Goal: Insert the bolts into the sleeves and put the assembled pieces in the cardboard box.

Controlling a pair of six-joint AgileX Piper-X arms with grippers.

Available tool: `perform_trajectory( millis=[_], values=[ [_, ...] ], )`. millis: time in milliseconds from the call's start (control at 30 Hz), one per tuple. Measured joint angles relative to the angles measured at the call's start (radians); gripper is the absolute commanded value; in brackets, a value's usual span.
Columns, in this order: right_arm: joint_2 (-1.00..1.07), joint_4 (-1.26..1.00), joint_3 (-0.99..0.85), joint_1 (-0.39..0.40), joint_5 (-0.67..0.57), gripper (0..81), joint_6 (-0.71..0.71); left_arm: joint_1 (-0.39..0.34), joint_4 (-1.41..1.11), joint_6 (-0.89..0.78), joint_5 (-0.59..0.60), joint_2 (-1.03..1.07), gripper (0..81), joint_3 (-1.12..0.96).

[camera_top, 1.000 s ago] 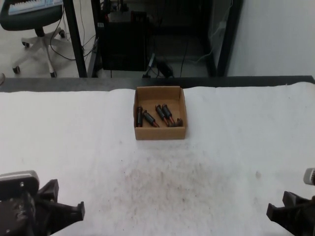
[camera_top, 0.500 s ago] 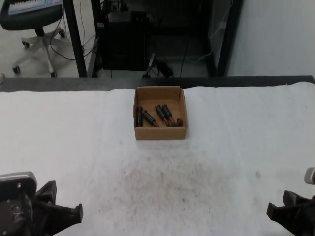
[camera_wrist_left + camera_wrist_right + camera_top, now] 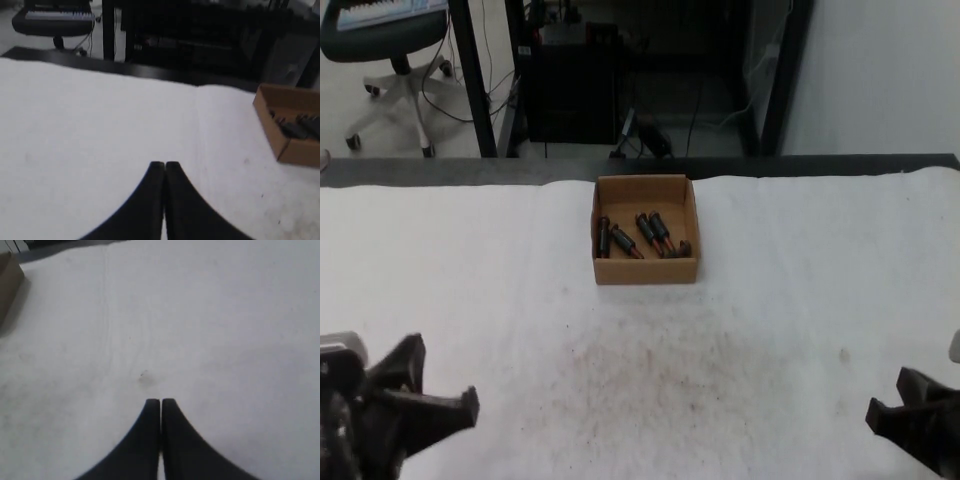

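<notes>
Inside the cardboard box (image 3: 645, 270) lie assembled pieces (image 3: 625, 241); left tool (image 3: 164, 165), right tool (image 3: 160, 402) pressed together.

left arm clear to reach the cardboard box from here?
Probably yes. The left gripper sits shut and empty near the bench's front edge, and the white cloth between it and the cardboard box carries nothing. Whether the arm stretches that far can't be judged.
</notes>
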Motion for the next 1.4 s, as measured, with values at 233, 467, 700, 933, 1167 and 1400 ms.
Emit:
perform_trajectory(
  millis=[233, 467, 700, 933, 1167, 1400],
  values=[
    [-0.219, -0.027, 0.024, 0.000, 0.000, 0.8, 0.000, 0.000, 0.000, -0.002, 0.000, -0.267, 0.3, 0.000],
    [-0.414, -0.024, 0.037, 0.000, 0.000, 0.8, 0.000, 0.000, -0.002, -0.002, -0.008, -0.519, 0.3, 0.000],
    [-0.512, -0.020, 0.038, 0.000, 0.000, 0.8, 0.000, 0.000, -0.002, -0.003, -0.015, -0.752, 0.3, 0.000],
    [-0.564, -0.019, 0.038, 0.000, 0.000, 0.8, 0.000, -0.003, -0.049, -0.003, -0.017, -0.776, 0.3, 0.000],
    [-0.580, -0.011, 0.039, 0.000, -0.002, 0.8, 0.000, -0.003, -0.049, -0.003, -0.017, -0.776, 0.3, 0.000],
    [-0.580, -0.010, 0.039, 0.000, -0.002, 0.8, 0.000, -0.003, -0.049, -0.003, -0.017, -0.776, 0.3, 0.000]
  ],
)
